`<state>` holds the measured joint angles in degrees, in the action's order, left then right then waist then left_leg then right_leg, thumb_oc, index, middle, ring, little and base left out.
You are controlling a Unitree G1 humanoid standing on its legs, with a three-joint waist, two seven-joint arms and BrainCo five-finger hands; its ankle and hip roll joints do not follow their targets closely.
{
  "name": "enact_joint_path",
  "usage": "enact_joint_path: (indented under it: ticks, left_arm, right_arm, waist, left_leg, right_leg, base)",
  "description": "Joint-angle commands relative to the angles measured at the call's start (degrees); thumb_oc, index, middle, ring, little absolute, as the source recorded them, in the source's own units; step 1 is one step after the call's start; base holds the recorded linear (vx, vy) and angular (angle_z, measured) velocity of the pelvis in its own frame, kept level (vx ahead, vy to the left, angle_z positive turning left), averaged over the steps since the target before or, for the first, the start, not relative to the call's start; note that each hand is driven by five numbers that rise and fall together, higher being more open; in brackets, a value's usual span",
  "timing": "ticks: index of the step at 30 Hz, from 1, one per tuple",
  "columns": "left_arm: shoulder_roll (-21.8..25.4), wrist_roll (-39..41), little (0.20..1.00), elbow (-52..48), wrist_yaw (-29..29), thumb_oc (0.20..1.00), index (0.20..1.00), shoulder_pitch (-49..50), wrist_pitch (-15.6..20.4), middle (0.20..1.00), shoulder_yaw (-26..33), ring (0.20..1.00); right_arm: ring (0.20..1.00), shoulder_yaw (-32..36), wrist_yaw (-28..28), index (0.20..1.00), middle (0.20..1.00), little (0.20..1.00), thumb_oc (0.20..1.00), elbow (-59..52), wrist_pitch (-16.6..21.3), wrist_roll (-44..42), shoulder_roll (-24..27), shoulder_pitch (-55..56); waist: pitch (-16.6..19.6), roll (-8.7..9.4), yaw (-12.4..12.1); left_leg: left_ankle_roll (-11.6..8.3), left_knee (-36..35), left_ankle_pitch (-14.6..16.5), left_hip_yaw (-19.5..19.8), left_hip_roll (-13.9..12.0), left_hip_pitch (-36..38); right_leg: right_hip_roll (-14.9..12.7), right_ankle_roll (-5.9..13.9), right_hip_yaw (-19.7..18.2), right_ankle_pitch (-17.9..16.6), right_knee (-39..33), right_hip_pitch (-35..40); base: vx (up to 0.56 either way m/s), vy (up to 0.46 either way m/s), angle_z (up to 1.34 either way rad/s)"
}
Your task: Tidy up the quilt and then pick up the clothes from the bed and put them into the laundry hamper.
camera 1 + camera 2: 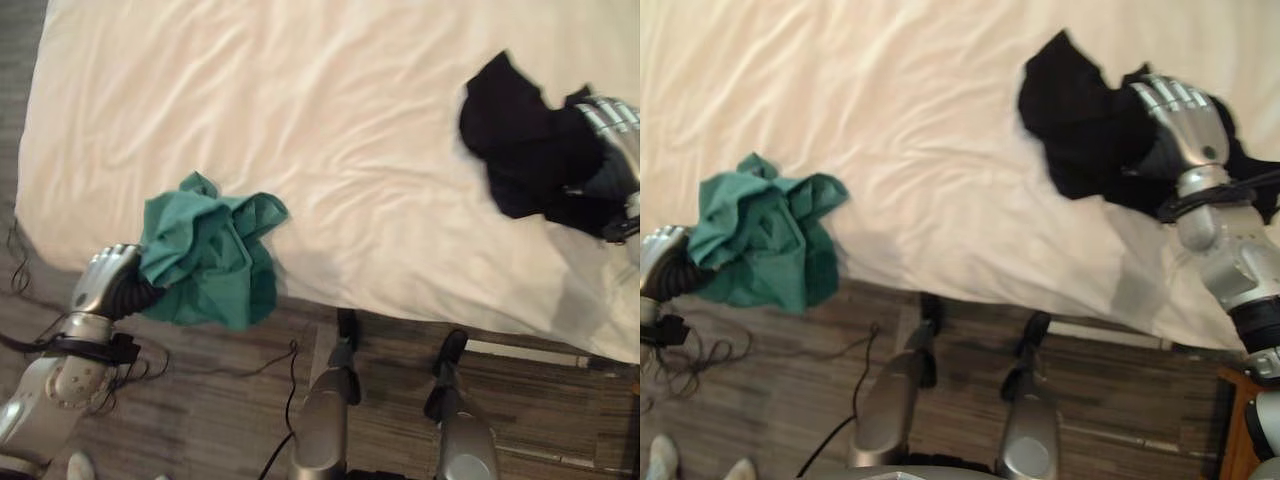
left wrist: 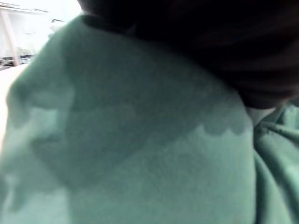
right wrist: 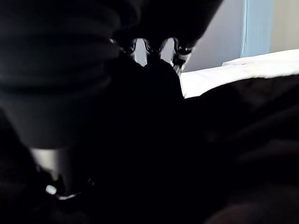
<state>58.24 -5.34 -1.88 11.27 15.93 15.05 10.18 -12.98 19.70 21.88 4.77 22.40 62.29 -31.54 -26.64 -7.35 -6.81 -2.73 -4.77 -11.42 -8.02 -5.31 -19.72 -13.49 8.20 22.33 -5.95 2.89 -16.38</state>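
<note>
Green garment (image 1: 212, 258) clutched in left hand (image 1: 105, 280), black garment (image 1: 1085, 125) under open right hand (image 1: 1180, 125)

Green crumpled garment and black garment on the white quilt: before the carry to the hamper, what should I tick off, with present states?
1. Left hand gripping the green crumpled cloth garment: ok, the cloth bunches at the hand and hangs past the bed edge.
2. Right hand gripping the black cloth garment: not yet, fingers open on the fabric.
3. Black garment lifted off the white quilt: not yet.
4. Quilt tidied: ok, spread flat with light wrinkles.
5. Laundry hamper's place: cannot tell.
</note>
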Motion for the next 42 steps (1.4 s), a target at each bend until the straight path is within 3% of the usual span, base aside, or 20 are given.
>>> enact_joint_path:
  ticks: [1,10,14,18,20,21,27,28,29,30,32,33,34,35,36,37,38,39,40,42]
  left_arm:
    - [-1.2,6.5,0.200,-1.0,0.5,0.200,0.200,-2.9,2.8,0.200,2.9,0.200]
    - [-6.0,6.4,0.200,-10.3,-3.7,0.200,0.200,-8.7,2.2,0.200,-4.9,0.200]
    - [-15.9,4.9,0.200,-10.9,-5.6,0.200,0.200,-11.4,-0.4,0.200,-8.7,0.200]
    - [-23.3,8.4,0.200,-11.3,-7.0,0.200,0.200,-9.3,-2.3,0.200,-10.4,0.200]
    - [-30.2,12.8,0.200,-10.0,-7.2,0.200,0.200,-5.8,-3.6,0.200,-12.8,0.200]
    - [-31.8,14.7,0.200,-9.6,-7.3,0.200,0.200,-4.5,-3.8,0.200,-13.1,0.200]
    - [-37.0,21.2,0.200,-7.2,-4.7,0.200,0.200,1.4,-4.7,0.200,-14.4,0.200]
    - [-37.1,21.2,0.200,-6.3,-2.8,0.200,0.200,1.6,-4.9,0.200,-15.6,0.200]
    - [-37.1,21.2,0.200,-6.3,-2.8,0.200,0.200,1.5,-4.9,0.200,-15.6,0.200]
    - [-36.4,19.7,0.200,-5.2,-1.2,0.200,0.200,-0.6,-4.9,0.200,-16.7,0.200]
    - [-36.1,18.8,0.200,-4.7,-0.4,0.200,0.200,-1.3,-4.7,0.200,-17.0,0.200]
    - [-36.1,18.9,0.200,-3.9,-0.4,0.200,0.200,-1.0,-3.9,0.200,-17.1,0.200]
    - [-36.1,18.9,0.200,-4.0,-0.4,0.200,0.200,-1.0,-3.9,0.200,-17.0,0.200]
    - [-36.1,19.3,0.200,-3.6,0.1,0.200,0.200,-0.7,-3.4,0.200,-16.6,0.200]
    - [-36.2,21.8,0.200,9.2,2.2,0.200,0.200,-2.6,-3.5,0.200,-15.0,0.200]
    - [-35.6,23.9,0.200,7.2,3.1,0.200,0.200,-5.6,-2.2,0.200,-15.6,0.200]
    - [-36.1,27.6,0.200,6.7,3.1,0.200,0.200,-7.7,-2.9,0.200,-16.4,0.200]
    - [-36.1,28.0,0.200,6.8,3.0,0.200,0.200,-8.0,-2.9,0.200,-16.6,0.200]
    - [-34.7,19.9,0.200,10.0,2.0,0.200,0.200,-3.7,-4.3,0.200,-14.4,0.200]
    - [-33.2,19.1,0.200,6.8,1.2,0.200,0.200,-2.0,-1.7,0.200,-14.1,0.200]
  right_arm:
    - [0.200,-4.3,-2.7,0.200,0.200,0.200,0.200,5.8,-1.0,-3.3,-2.0,-0.8]
    - [0.200,0.3,-4.6,0.200,0.200,0.200,0.200,6.2,-0.5,-8.4,-12.7,12.1]
    - [0.200,10.7,-6.3,0.200,0.200,0.200,0.200,-4.8,2.0,-16.5,-25.2,26.9]
    - [0.200,12.9,-10.3,0.200,0.200,0.200,0.200,-11.2,3.2,-20.9,-31.9,35.1]
    - [0.200,12.7,-15.0,0.200,0.200,0.200,0.200,-14.7,4.6,-25.1,-38.0,43.0]
    - [0.200,11.7,-15.9,0.200,0.200,0.200,0.200,-14.8,4.9,-26.2,-38.9,44.1]
    - [0.200,2.5,-16.3,0.200,0.200,0.200,0.200,-14.0,4.8,-22.6,-40.1,43.7]
    - [0.200,0.4,-14.9,0.200,0.200,0.200,0.200,-12.9,4.8,-22.5,-40.8,41.4]
    - [0.200,0.4,-14.9,0.200,0.200,0.200,0.200,-12.8,4.8,-22.5,-40.9,41.4]
    - [0.200,0.3,-11.9,0.200,0.200,0.200,0.200,-12.3,5.2,-21.6,-40.7,38.7]
    - [0.200,0.4,-10.7,0.200,0.200,0.200,0.200,-12.3,5.2,-21.2,-40.5,38.0]
    - [0.200,0.8,-9.7,0.200,0.200,0.200,0.200,-13.0,5.3,-21.0,-40.3,37.2]
    - [0.200,0.8,-9.6,0.200,0.200,0.200,0.200,-13.0,5.4,-21.0,-40.3,37.1]
    - [0.200,1.3,-9.1,0.200,0.200,0.200,0.200,-13.4,5.6,-20.9,-40.3,36.5]
    - [0.200,2.6,-7.9,0.200,0.200,0.200,0.200,-14.1,5.6,-21.2,-40.2,36.1]
    - [0.200,3.2,-7.2,0.200,0.200,0.200,0.200,-15.0,5.5,-21.2,-40.4,36.8]
    - [0.200,3.3,-7.5,0.200,0.200,0.200,0.200,-15.3,4.8,-22.1,-40.5,37.6]
    - [0.200,3.4,-7.5,0.200,0.200,0.200,0.200,-15.4,4.8,-22.2,-40.4,37.6]
    - [0.200,4.8,-8.0,0.200,0.200,0.200,0.200,-14.5,4.5,-22.3,-41.9,39.6]
    - [0.200,5.4,-8.0,0.200,0.200,0.200,0.200,-14.8,4.9,-22.4,-43.5,40.5]
  waist:
    - [2.6,0.11,0.0]
    - [4.6,2.93,1.5]
    - [9.2,7.76,6.0]
    - [11.5,9.05,8.3]
    - [13.4,9.97,12.5]
    - [13.7,10.15,12.6]
    - [16.2,10.70,9.4]
    - [15.6,10.63,6.9]
    - [15.6,10.63,7.1]
    - [15.0,10.39,4.5]
    - [14.9,10.24,4.1]
    - [15.1,10.01,3.4]
    - [14.8,9.97,3.6]
    - [15.1,9.86,3.5]
    - [16.3,9.19,4.1]
    - [17.0,8.92,5.1]
    - [17.7,8.63,5.1]
    - [17.6,8.49,5.2]
    - [18.6,7.87,3.5]
    - [18.6,8.60,1.8]
  left_leg:
    - [-6.52,-0.2,4.3,-2.2,-4.6,1.6]
    - [-5.91,-0.2,6.5,-1.8,-3.9,6.5]
    - [-4.18,-0.2,8.4,-3.2,-2.8,11.2]
    - [-3.52,-0.2,9.2,-3.5,-2.2,13.9]
    - [-3.06,-0.2,9.4,-1.8,-2.3,14.5]
    - [-2.82,-0.2,9.5,-1.8,-2.2,15.0]
    - [-1.69,-0.2,10.7,0.3,-1.7,17.6]
    - [-1.77,-0.2,10.0,2.0,-1.6,17.6]
    - [-1.76,-0.2,9.8,2.1,-1.6,17.3]
    - [-3.02,-0.2,8.2,3.0,-1.5,14.8]
    - [-3.06,0.1,7.4,1.8,-1.8,13.1]
    - [-2.69,0.5,8.4,-5.7,-3.7,13.3]
    - [-2.20,0.7,7.5,-6.1,-3.6,12.7]
    - [-2.48,0.5,8.9,-11.2,-5.1,13.2]
    - [-2.58,0.7,8.0,-20.6,-7.3,14.0]
    - [-2.61,0.6,8.0,-26.1,-8.6,15.0]
    - [-2.58,0.6,7.3,-28.0,-9.2,15.9]
    - [-2.65,0.6,7.2,-27.7,-9.2,15.8]
    - [-2.06,0.6,7.0,-25.9,-7.4,16.0]
    - [0.27,0.3,8.9,-22.5,-3.7,15.8]
  right_leg:
    - [-3.9,1.46,-2.7,10.6,13.2,-6.3]
    - [-2.6,1.59,-2.0,9.7,7.7,1.6]
    - [-1.2,1.98,-1.8,6.4,1.9,7.8]
    - [-0.9,2.47,-2.5,5.6,1.0,10.5]
    - [4.3,1.96,-12.5,6.6,0.8,11.3]
    - [6.2,1.79,-16.5,7.0,0.3,11.0]
    - [7.6,0.82,-17.3,7.2,-5.1,15.7]
    - [7.7,0.67,-14.8,7.6,-6.2,17.4]
    - [7.7,0.65,-14.7,7.4,-6.2,17.3]
    - [7.0,0.62,-9.2,8.1,-7.4,18.5]
    - [6.2,0.56,-5.4,8.3,-7.8,19.1]
    - [4.7,1.15,-0.1,9.1,-7.9,20.7]
    - [4.5,0.93,0.9,8.3,-7.9,20.4]
    - [3.6,1.54,3.8,8.7,-7.8,21.7]
    - [2.6,1.36,8.4,8.0,-7.4,23.2]
    - [2.1,1.59,11.0,7.1,-7.1,23.9]
    - [1.7,1.52,12.7,7.2,-6.3,24.9]
    - [1.7,1.53,13.0,7.3,-6.2,24.9]
    - [0.4,1.87,14.9,7.1,-3.8,26.4]
    - [-3.6,3.67,17.3,3.7,3.8,26.5]
  base:
    - [0.02,-0.028,0.35]
    - [0.05,0.033,0.11]
    - [0.08,0.087,0.07]
    - [0.06,0.080,-0.12]
    - [0.04,0.045,0.03]
    - [0.00,0.065,0.43]
    - [0.04,0.009,-0.03]
    - [-0.01,-0.008,0.07]
    - [-0.09,-0.006,0.39]
    - [-0.09,0.001,0.83]
    - [-0.04,0.080,1.45]
    - [-0.03,0.143,2.37]
    - [0.06,0.198,3.37]
    - [0.05,0.332,3.47]
    - [0.16,0.447,3.24]
    - [0.19,0.494,2.93]
    - [0.12,0.248,3.19]
    - [0.26,0.358,3.12]
    - [0.27,0.336,3.10]
    - [0.28,0.372,1.97]
